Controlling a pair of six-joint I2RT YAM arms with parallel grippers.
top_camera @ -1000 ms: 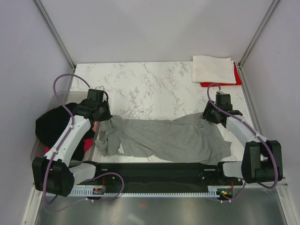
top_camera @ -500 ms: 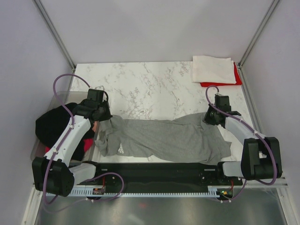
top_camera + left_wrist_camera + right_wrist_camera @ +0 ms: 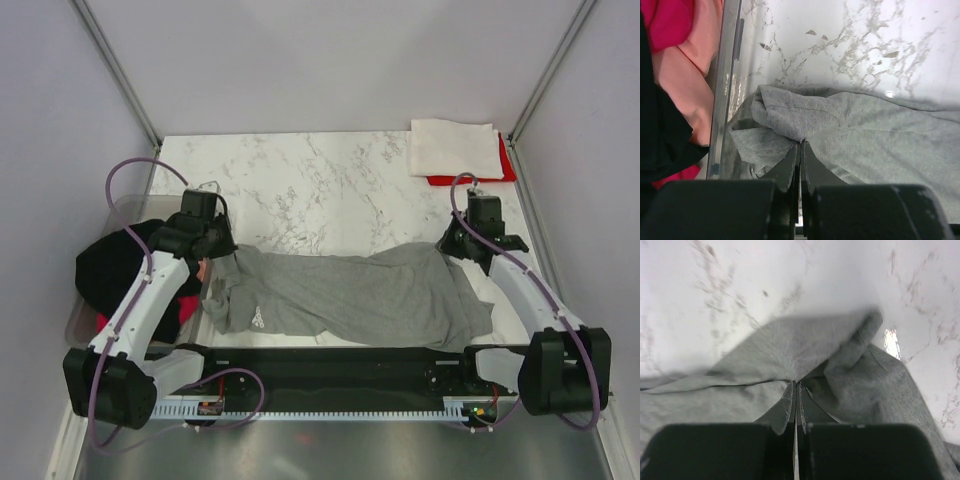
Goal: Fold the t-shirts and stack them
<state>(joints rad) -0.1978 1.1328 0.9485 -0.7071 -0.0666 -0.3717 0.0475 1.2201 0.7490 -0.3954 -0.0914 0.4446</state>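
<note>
Marble table (image 3: 330,180) in a pale-walled cell; grey t-shirt (image 3: 350,295) lies rumpled between the two grips; left fingers (image 3: 787,167) pinched shut on its end, cloth bunched just ahead of their tips, right fingers (image 3: 782,412) likewise; judgement: raise both ends evenly, tension gently, spread flat before folding.

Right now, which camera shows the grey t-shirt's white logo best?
Top external: the white logo sits near the left end of the grey t-shirt. The wrist views show only bunched grey fabric pinched in the left claw and the right claw, no logo.
</note>
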